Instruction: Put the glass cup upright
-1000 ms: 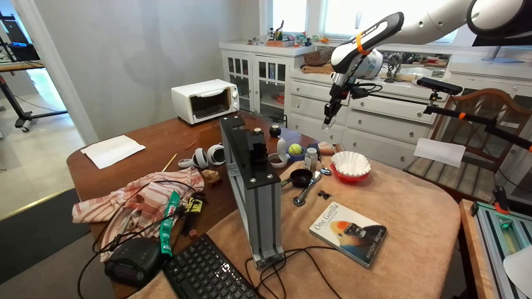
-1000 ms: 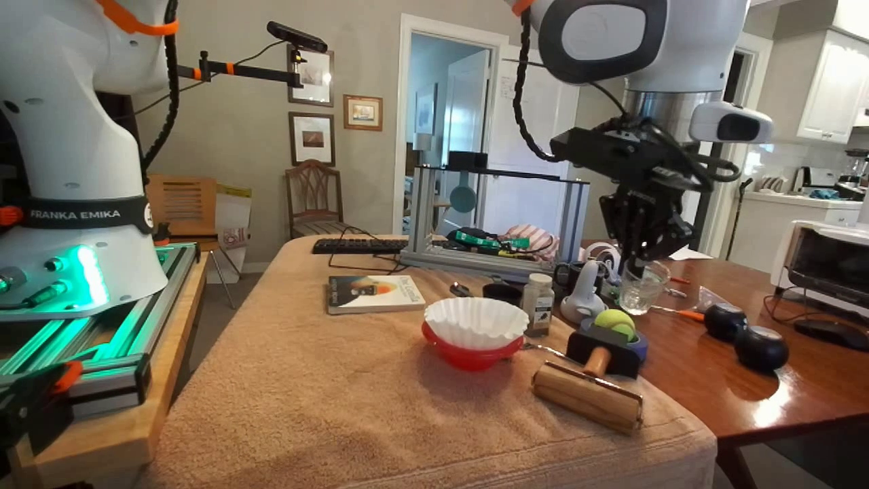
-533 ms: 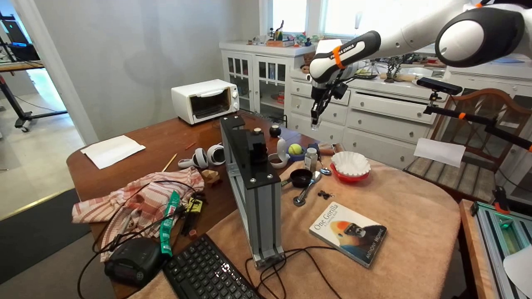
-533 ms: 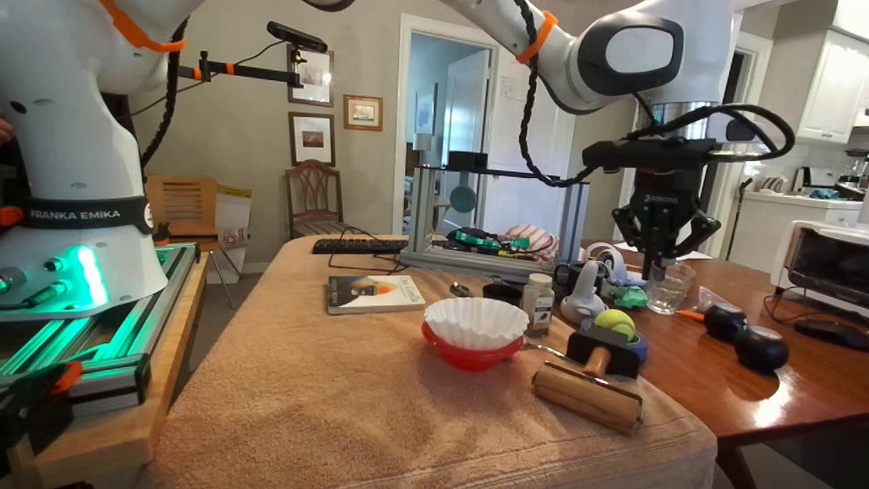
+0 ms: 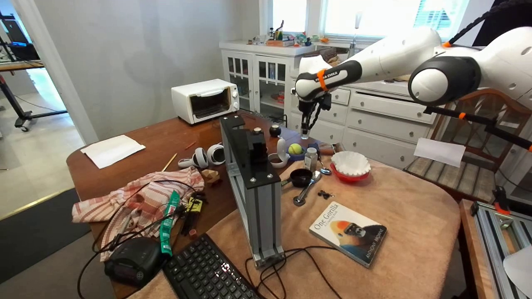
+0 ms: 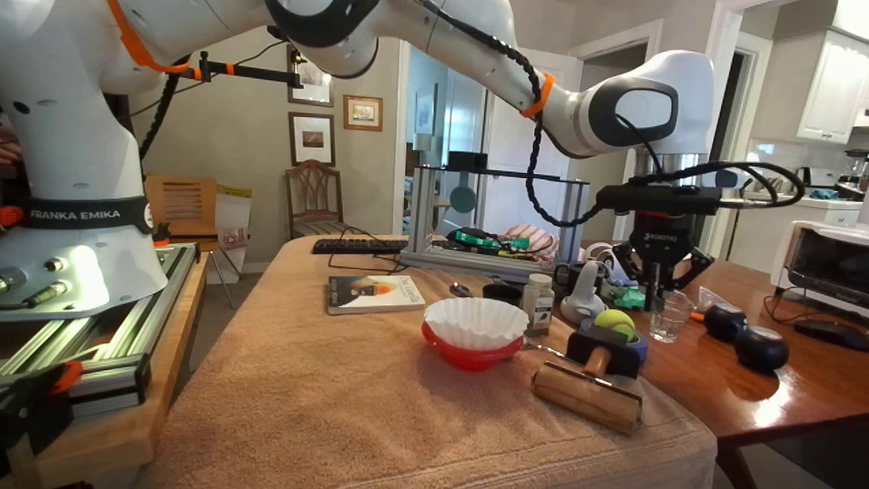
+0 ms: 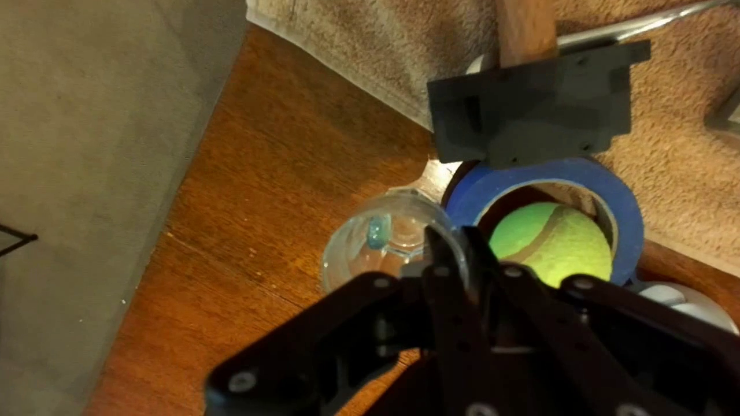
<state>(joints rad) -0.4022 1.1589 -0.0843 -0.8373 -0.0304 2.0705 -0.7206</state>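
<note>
Mouth up, glass cup (image 6: 670, 319) near blue tape roll (image 7: 627, 225); whether base touches bench (image 7: 248, 190), cannot tell. End effector (image 7: 455, 248) clamped on cup wall at rim. Likely light, stiff, slick, brittle: rim wall suits pinch, squeeze gently.

Glass cup (image 6: 669, 319): clear, see-through, short tumbler, mouth wider than base, angular facets toward the bottom. Mouth up, base down, so roughly upright; slight lean in an exterior view. Wrist view looks down into the mouth; a small teal patch (image 7: 378, 232) shows in or through the glass, cannot tell which. Wall pinched at one side by the claw (image 7: 457, 248), one tip inside the rim, the other outside. Located over the bare wood of the worktop (image 7: 272, 179), right beside the roll of blue tape (image 7: 627, 202) in wrist view; contact with the tape unclear. Whether the base touches the worktop: cannot tell.
</note>
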